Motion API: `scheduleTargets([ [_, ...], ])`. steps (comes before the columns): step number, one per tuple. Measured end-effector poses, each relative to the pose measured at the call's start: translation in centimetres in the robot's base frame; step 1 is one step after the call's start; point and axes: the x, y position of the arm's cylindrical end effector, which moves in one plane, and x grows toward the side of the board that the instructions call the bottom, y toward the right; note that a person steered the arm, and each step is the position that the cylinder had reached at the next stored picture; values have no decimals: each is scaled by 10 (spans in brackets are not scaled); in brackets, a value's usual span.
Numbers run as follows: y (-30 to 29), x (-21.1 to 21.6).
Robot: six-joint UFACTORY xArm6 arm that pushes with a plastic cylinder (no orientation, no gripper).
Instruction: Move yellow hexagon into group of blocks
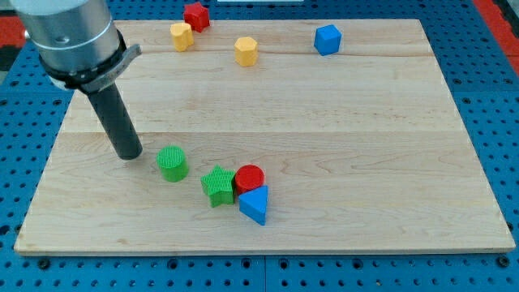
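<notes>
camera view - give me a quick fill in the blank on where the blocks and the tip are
1. My tip rests just to the view's left of the ____ cylinder.
2. The red cylinder touches the green star and the ____ triangular block.
3. Near the view's top, the red star sits beside a ____ block.
4. The yellow hexagon lies to the view's ____ of the blue cube.

Missing words: green; blue; yellow; left
</notes>
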Motion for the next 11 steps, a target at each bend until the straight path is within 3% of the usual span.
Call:
scheduleTargets([
  [2,108,7],
  [3,88,-22],
  [4,78,-73],
  [6,190,-218],
  [7,155,-263],
  [8,123,-231],
  [10,132,-119],
  [11,141,-93],
])
